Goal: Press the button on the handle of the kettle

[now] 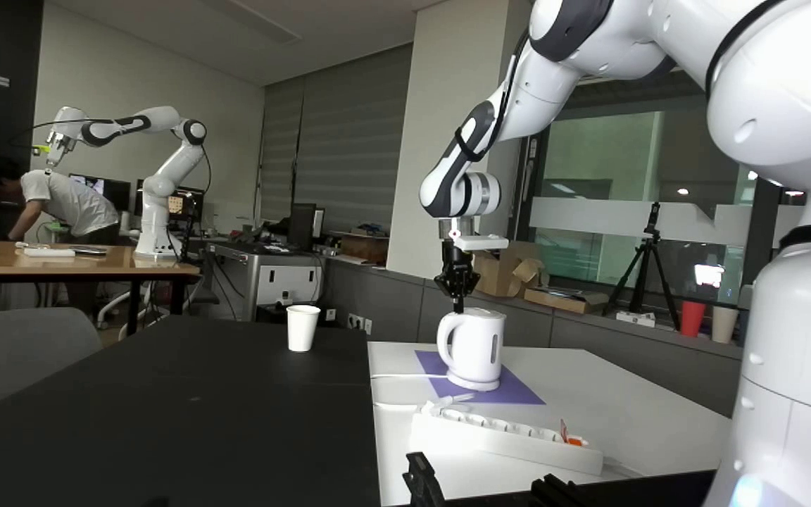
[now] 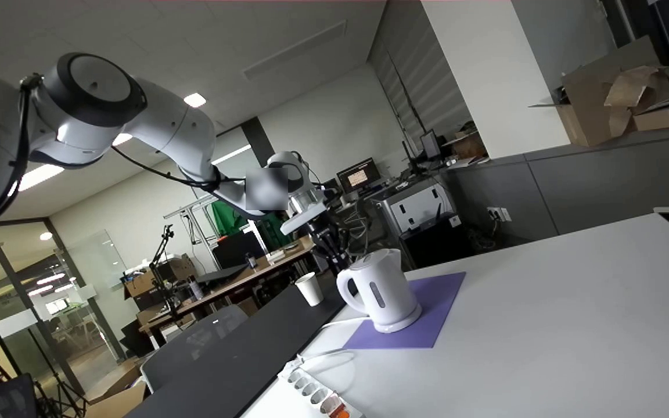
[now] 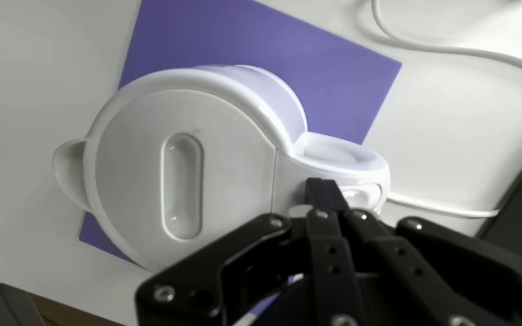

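Our clenched, empty fingers (image 3: pixel 326 197) stand over the handle (image 3: pixel 349 174) of the white electric kettle (image 3: pixel 224 163) beneath them, and since the likely button (image 3: pixel 363 196) appears slightly beside their tips, we could press bare handle instead.

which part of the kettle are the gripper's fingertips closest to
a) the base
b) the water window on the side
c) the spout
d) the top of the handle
d, since the wrist view shows the shut gripper reaching in at the top of the handle, across the lid from the spout.
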Robot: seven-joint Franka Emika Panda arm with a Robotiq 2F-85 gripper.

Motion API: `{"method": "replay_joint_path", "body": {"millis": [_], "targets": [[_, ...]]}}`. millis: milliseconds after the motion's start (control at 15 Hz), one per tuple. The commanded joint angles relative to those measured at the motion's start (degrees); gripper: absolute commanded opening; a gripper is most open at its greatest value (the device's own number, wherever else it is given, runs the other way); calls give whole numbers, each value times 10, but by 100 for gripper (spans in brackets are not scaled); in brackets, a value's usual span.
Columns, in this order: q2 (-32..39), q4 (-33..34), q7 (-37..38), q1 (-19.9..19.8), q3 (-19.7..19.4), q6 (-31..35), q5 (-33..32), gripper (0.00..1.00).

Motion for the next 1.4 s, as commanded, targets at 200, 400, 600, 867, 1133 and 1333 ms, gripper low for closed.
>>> {"method": "replay_joint_path", "body": {"millis": [200,400,600,867,1133,1333], "targets": [[-11,27,-2,-5,9,0,6,0],[-27,45,2,-2,11,9,5,0],[-36,62,2,1,11,10,2,0],[-39,72,3,0,9,7,3,26],[-36,78,7,2,3,-2,-4,46],[-34,81,10,2,0,-8,-5,66]]}}
